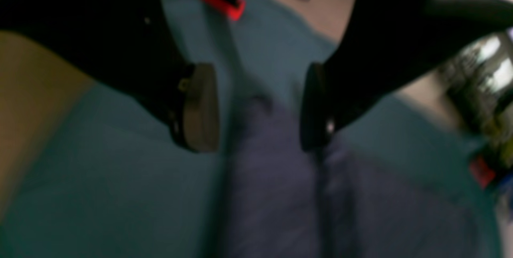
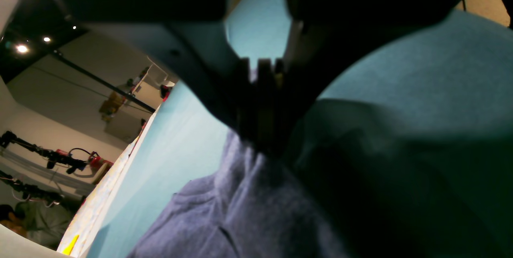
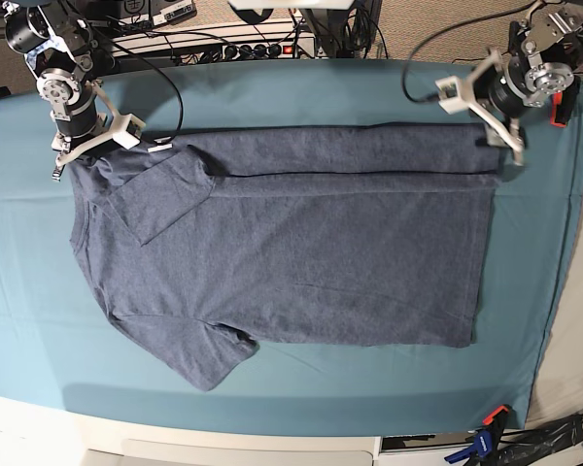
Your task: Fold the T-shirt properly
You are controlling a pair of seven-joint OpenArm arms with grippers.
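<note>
Right gripper (image 2: 260,89) is pinched on T-shirt (image 3: 291,252) shoulder corner; left gripper (image 1: 256,105) gapes wide over hem corner, holding nothing. Next prob.: left closes, then both lift.

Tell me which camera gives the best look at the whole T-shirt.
The base view: the T-shirt lies spread on the teal cloth, far long edge folded in. The right wrist view shows only bunched fabric at the shut right gripper; the left wrist view, a blurred corner below the open left gripper.
</note>
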